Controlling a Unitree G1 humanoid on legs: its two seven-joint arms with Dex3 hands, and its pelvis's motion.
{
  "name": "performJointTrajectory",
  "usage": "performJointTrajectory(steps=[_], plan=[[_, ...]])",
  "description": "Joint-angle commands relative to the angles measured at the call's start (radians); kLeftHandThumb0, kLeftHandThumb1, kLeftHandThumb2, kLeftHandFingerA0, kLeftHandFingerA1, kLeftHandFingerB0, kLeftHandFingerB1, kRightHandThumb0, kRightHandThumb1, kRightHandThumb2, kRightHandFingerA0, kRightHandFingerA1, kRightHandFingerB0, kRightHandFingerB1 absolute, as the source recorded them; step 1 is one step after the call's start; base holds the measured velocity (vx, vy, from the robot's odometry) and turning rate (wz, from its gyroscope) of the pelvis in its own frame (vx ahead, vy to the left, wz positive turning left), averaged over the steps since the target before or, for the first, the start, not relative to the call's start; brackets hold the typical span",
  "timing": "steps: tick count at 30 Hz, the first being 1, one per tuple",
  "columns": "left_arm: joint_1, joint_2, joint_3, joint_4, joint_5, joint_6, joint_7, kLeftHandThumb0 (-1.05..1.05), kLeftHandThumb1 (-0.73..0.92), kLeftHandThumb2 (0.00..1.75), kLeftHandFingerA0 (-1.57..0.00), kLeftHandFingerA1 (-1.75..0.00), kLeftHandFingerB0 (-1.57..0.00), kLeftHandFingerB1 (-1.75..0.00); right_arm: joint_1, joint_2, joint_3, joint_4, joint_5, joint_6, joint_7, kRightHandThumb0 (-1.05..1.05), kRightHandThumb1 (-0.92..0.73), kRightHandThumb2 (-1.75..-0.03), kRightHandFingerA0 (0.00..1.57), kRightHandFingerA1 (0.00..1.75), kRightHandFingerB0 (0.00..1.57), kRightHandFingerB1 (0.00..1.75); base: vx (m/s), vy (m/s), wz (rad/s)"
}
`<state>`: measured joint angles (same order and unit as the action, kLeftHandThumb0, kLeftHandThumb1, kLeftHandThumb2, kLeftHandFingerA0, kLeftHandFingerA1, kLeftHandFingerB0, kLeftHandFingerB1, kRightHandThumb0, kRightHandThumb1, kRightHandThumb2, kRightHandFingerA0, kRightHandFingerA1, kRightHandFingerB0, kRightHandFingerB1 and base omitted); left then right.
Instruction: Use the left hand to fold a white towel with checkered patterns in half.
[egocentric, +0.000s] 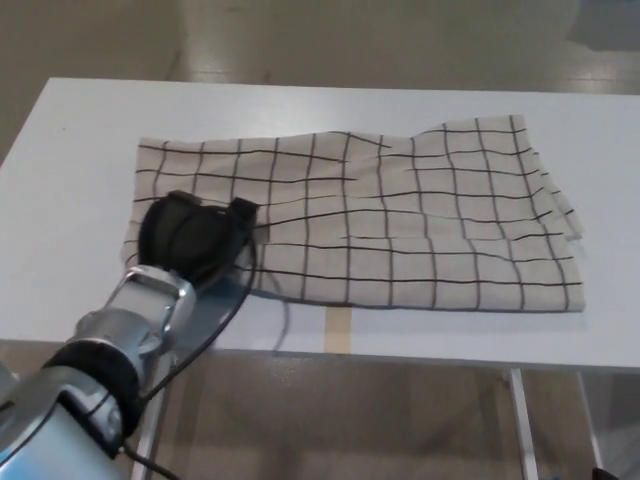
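Nearest, silver forearm (135, 325) with a black cable, rising from the lower left to the left hand (193, 239). Knuckles up, fingers (240, 212) curled down onto the near-left corner of the checkered towel (400, 225); whether cloth is actually pinched cannot be told. Beyond and to the right of the fingertips, towel spread wide and lightly rumpled across the white table (80, 130). A tan tape strip (340, 328) at the near table edge, right of the hand.
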<state>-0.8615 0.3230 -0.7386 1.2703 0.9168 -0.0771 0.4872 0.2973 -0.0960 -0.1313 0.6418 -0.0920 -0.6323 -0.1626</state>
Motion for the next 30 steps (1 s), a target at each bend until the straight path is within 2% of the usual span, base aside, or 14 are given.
performJointTrajectory(steps=[1, 8, 10, 12, 13, 18, 21, 22, 25, 26, 27, 28, 29, 30], plan=[[0.1, 0.117, 0.079, 0.037, -0.079, -0.076, 0.011, -0.23, 0.66, 0.54, -0.75, -1.75, -0.6, -1.75, 0.009, -0.008, -0.004, 0.014, 0.014, -0.006, 0.016, -0.41, -0.81, -0.62, 0.36, 0.44, 0.35, 0.43, 0.0, 0.0, 0.0], [0.097, 0.222, 0.186, 0.042, -0.138, -0.09, 0.018, -0.23, 0.69, 0.54, -0.74, -1.75, -0.58, -1.75, 0.008, -0.01, -0.002, 0.01, 0.004, 0.006, 0.01, -0.41, -0.81, -0.62, 0.37, 0.44, 0.36, 0.43, 0.0, 0.0, 0.0], [0.088, 0.284, 0.235, 0.035, -0.166, -0.12, 0.021, -0.22, 0.69, 0.55, -0.75, -1.75, -0.56, -1.75, 0.001, -0.008, 0.004, 0.023, -0.002, 0.001, 0.01, -0.43, -0.81, -0.62, 0.37, 0.44, 0.36, 0.43, 0.0, 0.0, 0.0], [0.089, 0.295, 0.248, 0.03, -0.167, -0.132, 0.022, -0.22, 0.69, 0.55, -0.75, -1.75, -0.56, -1.75, 0.003, -0.008, 0.005, 0.026, 0.0, 0.0, 0.011, -0.43, -0.81, -0.62, 0.37, 0.44, 0.36, 0.43, 0.0, 0.0, 0.0], [0.069, 0.317, 0.265, 0.029, -0.178, -0.143, -0.003, -0.22, 0.68, 0.55, -0.75, -1.75, -0.56, -1.75, -0.01, -0.008, 0.003, 0.037, 0.002, -0.001, 0.008, -0.48, -0.63, -0.96, 0.34, 0.57, 0.28, 0.54, 0.0, 0.0, 0.0], [0.047, 0.37, 0.282, 0.028, -0.172, -0.141, -0.036, -0.2, 0.74, 0.59, -0.73, -1.75, -0.55, -1.75, 0.004, -0.008, 0.003, 0.048, 0.004, -0.005, 0.013, -0.5, -0.64, -0.97, 0.34, 0.57, 0.29, 0.54, 0.0, 0.0, 0.0], [0.027, 0.4, 0.272, 0.018, -0.15, -0.142, -0.011, -0.24, 0.68, 0.55, -0.75, -1.75, -0.56, -1.75, 0.012, -0.012, 0.006, 0.037, -0.006, 0.005, 0.008, -0.52, -0.65, -0.97, 0.34, 0.57, 0.31, 0.55, 0.0, 0.0, 0.0], [0.017, 0.408, 0.269, 0.016, -0.146, -0.147, -0.009, -0.35, 0.48, 0.78, -1.11, -1.44, -0.88, -1.32, 0.013, -0.01, 0.006, 0.036, -0.004, 0.005, 0.01, -0.52, -0.66, -0.98, 0.34, 0.57, 0.31, 0.55, 0.0, 0.0, 0.0], [-0.016, 0.426, 0.257, 0.004, -0.131, -0.157, -0.004, -0.35, 0.49, 0.78, -1.11, -1.44, -0.86, -1.31, 0.017, -0.008, 0.003, 0.037, 0.007, 0.004, 0.019, -0.53, -0.66, -0.98, 0.34, 0.57, 0.32, 0.55, 0.0, 0.0, 0.0], [-0.028, 0.431, 0.254, -0.008, -0.129, -0.179, 0.005, -0.28, 0.64, 0.57, -0.75, -1.75, -1.0, -0.77, 0.017, -0.007, 0.002, 0.036, 0.01, 0.005, 0.019, -0.53, -0.66, -0.98, 0.34, 0.57, 0.33, 0.55, 0.0, 0.0, 0.0], [-0.059, 0.439, 0.253, -0.038, -0.126, -0.221, 0.031, -0.3, 0.59, 0.56, -0.79, -1.75, -0.85, -0.53, 0.009, -0.004, 0.0, 0.032, 0.012, 0.009, 0.017, -0.53, -0.66, -0.98, 0.34, 0.57, 0.33, 0.55, 0.0, 0.0, 0.0], [-0.066, 0.441, 0.252, -0.046, -0.126, -0.231, 0.038, -0.3, 0.59, 0.56, -0.79, -1.75, -0.85, -0.53, 0.007, -0.003, 0.0, 0.031, 0.013, 0.01, 0.016, -0.53, -0.66, -0.98, 0.34, 0.57, 0.33, 0.55, 0.0, 0.0, 0.0], [-0.074, 0.437, 0.252, -0.056, -0.125, -0.238, 0.051, -0.31, 0.45, 0.81, -1.15, -1.39, -0.68, -0.64, 0.006, -0.004, 0.0, 0.029, 0.012, 0.011, 0.016, -0.52, -0.66, -0.98, 0.34, 0.57, 0.33, 0.55, 0.0, 0.0, 0.0], [-0.084, 0.444, 0.237, -0.08, -0.097, -0.236, 0.117, -0.25, 0.59, 0.55, -0.81, -1.75, -0.81, -1.38, 0.004, -0.003, 0.0, 0.027, 0.014, 0.011, 0.019, -0.52, -0.66, -0.98, 0.35, 0.57, 0.32, 0.55, 0.0, 0.0, 0.0]])
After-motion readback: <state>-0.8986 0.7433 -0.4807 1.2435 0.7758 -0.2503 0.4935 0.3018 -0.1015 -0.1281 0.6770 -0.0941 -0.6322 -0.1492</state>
